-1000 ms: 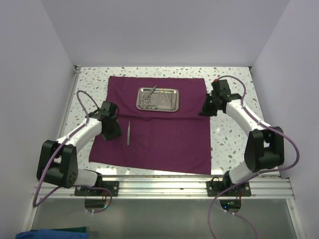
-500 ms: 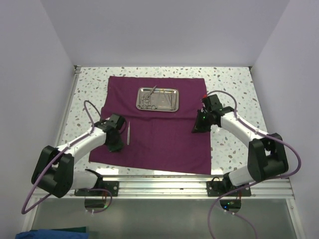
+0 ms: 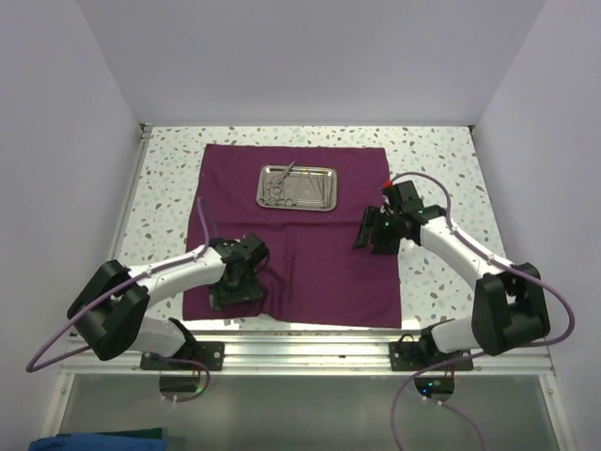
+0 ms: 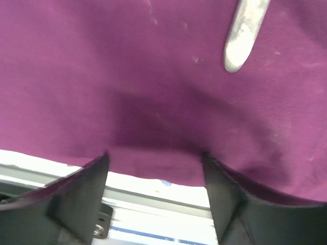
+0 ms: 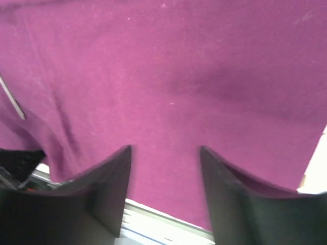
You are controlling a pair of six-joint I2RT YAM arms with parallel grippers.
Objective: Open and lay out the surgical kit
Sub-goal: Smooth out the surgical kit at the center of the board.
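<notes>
The surgical kit's maroon cloth [image 3: 310, 263] lies spread flat on the table. Its steel tray [image 3: 298, 187] sits on the far part of the cloth with thin instruments inside. My left gripper [image 3: 231, 295] is low over the cloth's near-left part, open [image 4: 154, 155], with the cloth's near hem between the fingers and nothing gripped. A silver tweezers end [image 4: 244, 35] lies on the cloth just ahead of it. My right gripper [image 3: 369, 237] hovers over the cloth's right side, open [image 5: 164, 149] and empty. The tweezers [image 5: 12, 101] show thinly at the left in the right wrist view.
The speckled table top [image 3: 441, 178] borders the cloth on both sides. A metal rail [image 3: 310, 349] runs along the near edge just past the cloth's hem. White walls close in the left, right and far sides.
The left gripper slid toward the near edge along the cloth's left part, shut and then opened. The right gripper moved inward over the cloth's right side and opened from shut.
</notes>
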